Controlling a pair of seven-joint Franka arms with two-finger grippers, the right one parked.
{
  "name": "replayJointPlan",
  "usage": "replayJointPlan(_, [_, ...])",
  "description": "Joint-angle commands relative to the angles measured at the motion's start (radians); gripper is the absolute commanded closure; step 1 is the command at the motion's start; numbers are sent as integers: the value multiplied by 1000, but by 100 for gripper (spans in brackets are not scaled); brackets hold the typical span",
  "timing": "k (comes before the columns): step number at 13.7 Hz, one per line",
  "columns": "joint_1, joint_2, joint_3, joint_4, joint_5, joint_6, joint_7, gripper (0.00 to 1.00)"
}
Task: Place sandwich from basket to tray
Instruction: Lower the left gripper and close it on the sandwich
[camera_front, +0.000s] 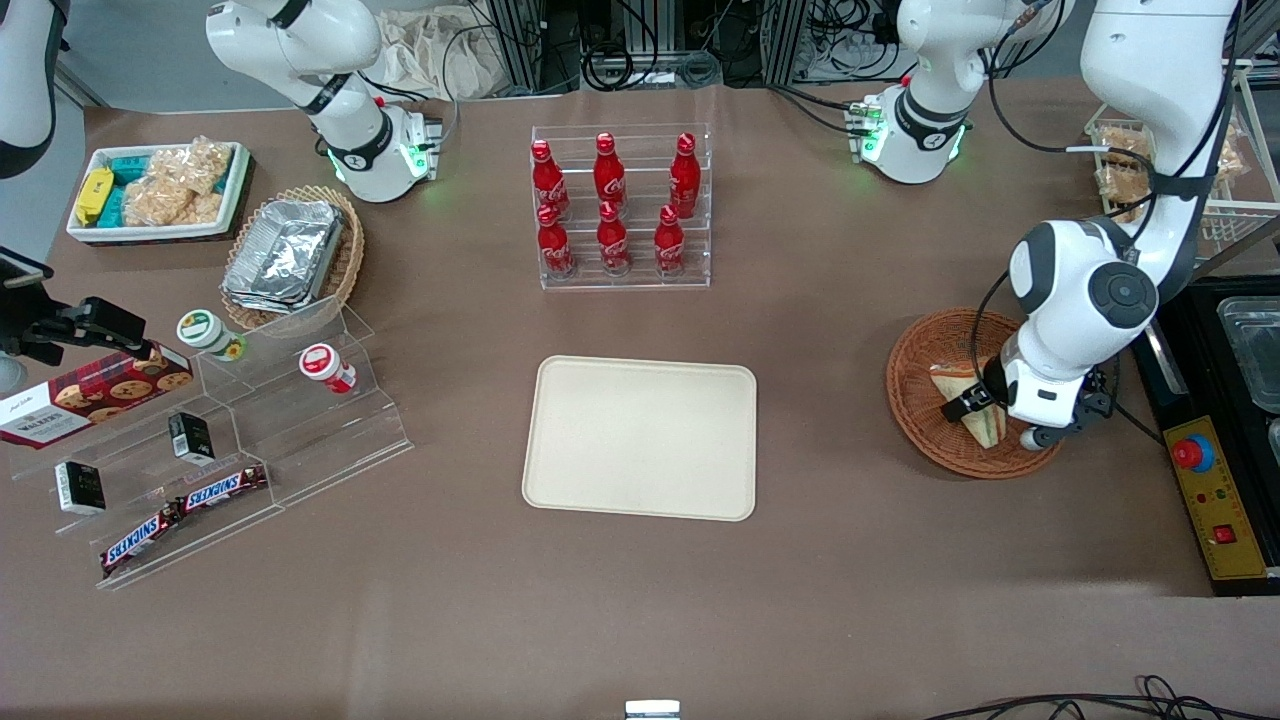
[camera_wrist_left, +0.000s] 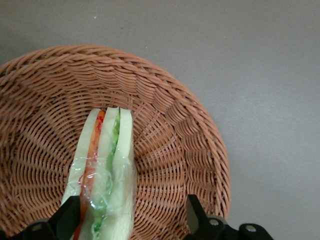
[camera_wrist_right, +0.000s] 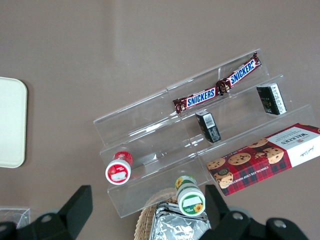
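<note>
The sandwich (camera_front: 962, 388) (camera_wrist_left: 105, 170), a white-bread wedge with red and green filling in clear wrap, lies in the reddish-brown wicker basket (camera_front: 918, 395) (camera_wrist_left: 170, 125) toward the working arm's end of the table. My left gripper (camera_front: 985, 412) (camera_wrist_left: 132, 217) is above the basket and stands open, its fingers straddling the sandwich. One finger (camera_wrist_left: 70, 216) is above the sandwich's side. The other finger (camera_wrist_left: 194, 214) is well apart from it, over bare wicker. The cream tray (camera_front: 640, 437) lies flat mid-table with nothing on it.
A clear rack of red cola bottles (camera_front: 620, 205) stands farther from the front camera than the tray. A black control box with a red button (camera_front: 1195, 455) sits beside the basket. Toward the parked arm's end are an acrylic snack stand (camera_front: 230, 440), a tan foil-container basket (camera_front: 290, 255) and a white bin (camera_front: 160, 190).
</note>
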Motion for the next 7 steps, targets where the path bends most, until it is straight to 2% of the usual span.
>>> replayJointPlan(1, [4, 8, -3, -1, 8, 20, -16, 5])
replayJointPlan(3, [4, -25, -3, 17, 8, -37, -19, 3])
replayJointPlan(7, [4, -36, -4, 149, 4, -297, -24, 3])
